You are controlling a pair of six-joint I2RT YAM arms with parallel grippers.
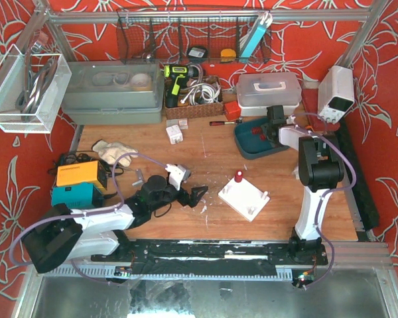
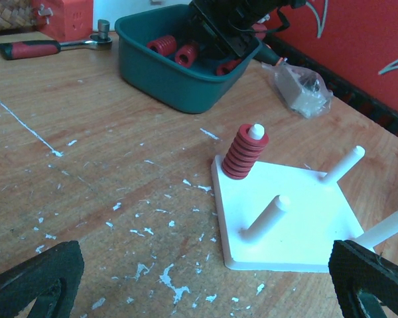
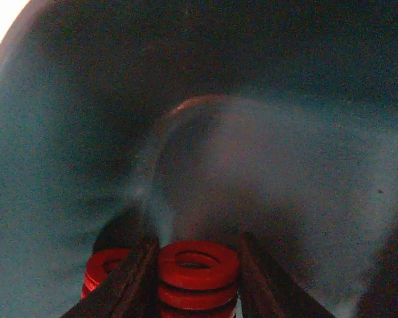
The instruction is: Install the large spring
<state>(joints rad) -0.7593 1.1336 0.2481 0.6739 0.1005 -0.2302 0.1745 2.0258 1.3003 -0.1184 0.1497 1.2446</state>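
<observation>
Presently, taking twelve o'clock as the far wall, the scuffed wooden table [image 1: 205,156] carries everything relevant.

The teal plastic bin [image 1: 247,147] sits at about two o'clock from the table centre. Several red springs lie loose inside it.

The white square base plate with four upright pegs [image 2: 298,218] lies near four o'clock, well apart from the bin. One red coil spring [image 2: 245,152] is already seated over its far peg. The other three pegs stand bare.

The left gripper [image 2: 202,281] rests at about eight o'clock with its jaws spread wide and nothing between them, just short of the plate.

The right gripper [image 3: 198,281] is down inside the bin, its fingers closed against both sides of a large red coil spring [image 3: 198,265] standing on end. A smaller red spring [image 3: 101,266] lies just beside the left finger, at nine o'clock from the held one.

Risks, as judged:
- The hold is on rounded coils, so the spring may tilt or squirt out on the lift.
- The neighbouring spring may be dragged up, since it crowds the finger.
- A tilted spring may catch the bin wall, or miss a narrow peg tip.
- The idle left arm stands close to the plate and may obstruct the approach.
</observation>
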